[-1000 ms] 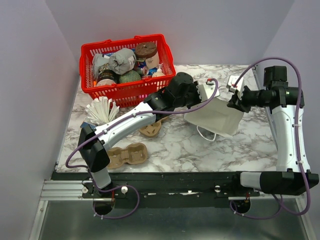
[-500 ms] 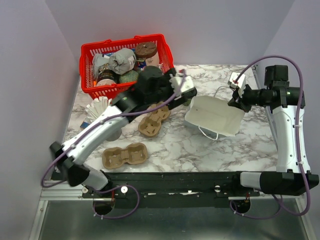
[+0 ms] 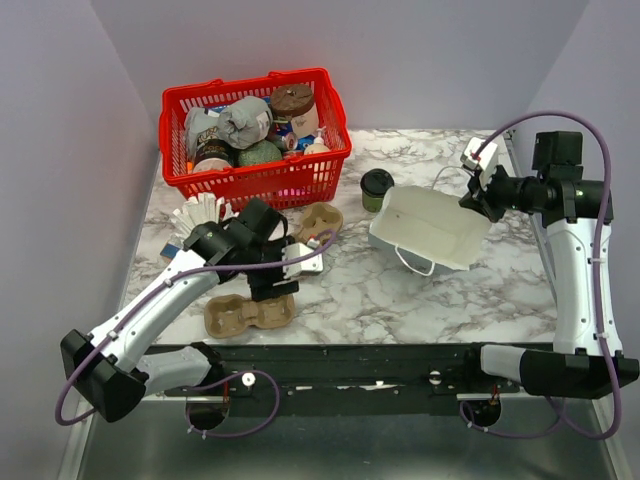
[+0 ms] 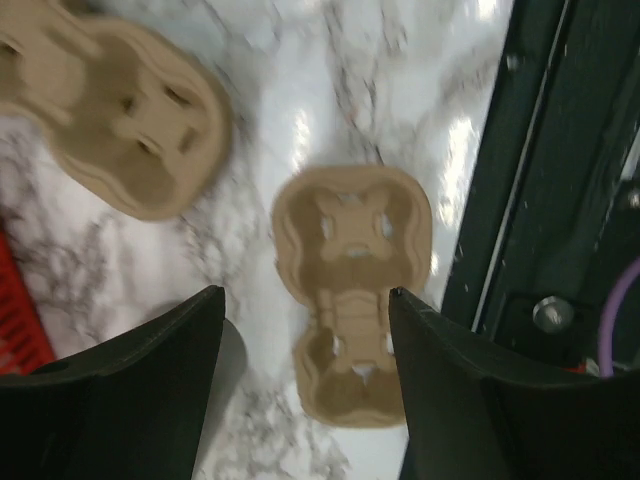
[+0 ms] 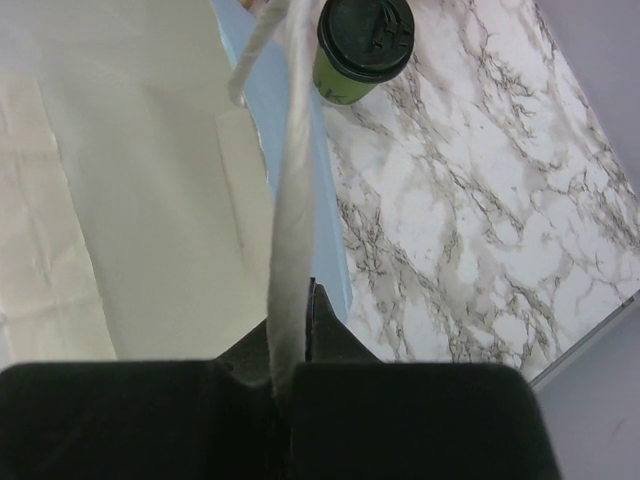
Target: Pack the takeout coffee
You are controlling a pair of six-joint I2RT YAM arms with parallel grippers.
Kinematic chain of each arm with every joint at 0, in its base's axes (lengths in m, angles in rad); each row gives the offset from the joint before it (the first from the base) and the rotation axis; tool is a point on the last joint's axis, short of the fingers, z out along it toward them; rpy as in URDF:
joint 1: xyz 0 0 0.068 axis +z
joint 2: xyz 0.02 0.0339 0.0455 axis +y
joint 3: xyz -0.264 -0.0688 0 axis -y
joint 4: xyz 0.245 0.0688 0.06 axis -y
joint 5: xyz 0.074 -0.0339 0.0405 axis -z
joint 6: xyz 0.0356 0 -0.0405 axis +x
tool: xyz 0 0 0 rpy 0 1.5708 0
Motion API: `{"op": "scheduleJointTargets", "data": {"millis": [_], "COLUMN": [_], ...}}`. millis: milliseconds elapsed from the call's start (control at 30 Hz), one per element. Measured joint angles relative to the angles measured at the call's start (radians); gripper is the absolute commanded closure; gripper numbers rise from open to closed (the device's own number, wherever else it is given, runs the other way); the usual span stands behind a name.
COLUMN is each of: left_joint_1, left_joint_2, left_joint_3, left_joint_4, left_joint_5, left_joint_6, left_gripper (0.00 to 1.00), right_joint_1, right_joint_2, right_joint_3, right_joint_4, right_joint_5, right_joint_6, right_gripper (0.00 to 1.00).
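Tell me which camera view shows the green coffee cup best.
The right wrist view: the green coffee cup is large and sharp, black lid and green wall clear. The top external view shows it small, beside the white bag. The left wrist view misses it.

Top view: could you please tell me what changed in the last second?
The left gripper opened and pulled back from the paper bag to above a cardboard carrier, leaving the coffee cup standing beside the bag. The right gripper stayed on the bag's rim; the basket did not move.
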Motion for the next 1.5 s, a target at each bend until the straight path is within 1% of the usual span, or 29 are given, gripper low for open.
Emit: {"op": "scheduleJointTargets", "data": {"millis": [33, 100, 267, 433, 600, 767, 967, 1500], "left_joint_1": [0.010, 0.016, 0.029, 0.040, 0.048, 0.055, 0.064, 0.094], "left_joint_2": [0.000, -0.004, -0.009, -0.009, -0.008, 0.000, 0.040, 0.037], "left_joint_3": [-0.051, -0.096, -0.169, -0.237, -0.328, -0.354, -0.378, -0.426], "left_joint_4": [-0.048, -0.087, -0.140, -0.131, -0.079, -0.007, 0.069, 0.093], "left_joint_5": [-0.015, -0.032, -0.071, -0.117, -0.179, -0.207, -0.209, -0.209], "left_joint_6": [0.019, 0.035, 0.048, 0.048, 0.042, 0.036, 0.023, 0.041], "left_gripper": [0.27, 0.28, 0.30, 0.34, 0.36, 0.36, 0.36, 0.36], "right_joint_1": [0.000, 0.000, 0.000, 0.000, 0.000, 0.000, 0.000, 0.000], "right_joint_2": [-0.003, -0.011, -0.040, -0.048, -0.050, -0.052, -0.053, -0.053], "right_joint_3": [0.000, 0.000, -0.013, -0.030, -0.033, -0.034, -0.034, -0.034], "right_joint_4": [0.003, 0.005, 0.012, 0.019, 0.026, 0.027, 0.030, 0.032], "right_joint_5": [0.003, 0.007, 0.011, 0.011, 0.012, 0.012, 0.014, 0.033], "right_joint_6": [0.004, 0.010, 0.016, 0.020, 0.034, 0.035, 0.037, 0.042], "right_gripper": [1.00, 0.99, 0.99, 1.00, 0.99, 1.00, 1.00, 1.00]}}
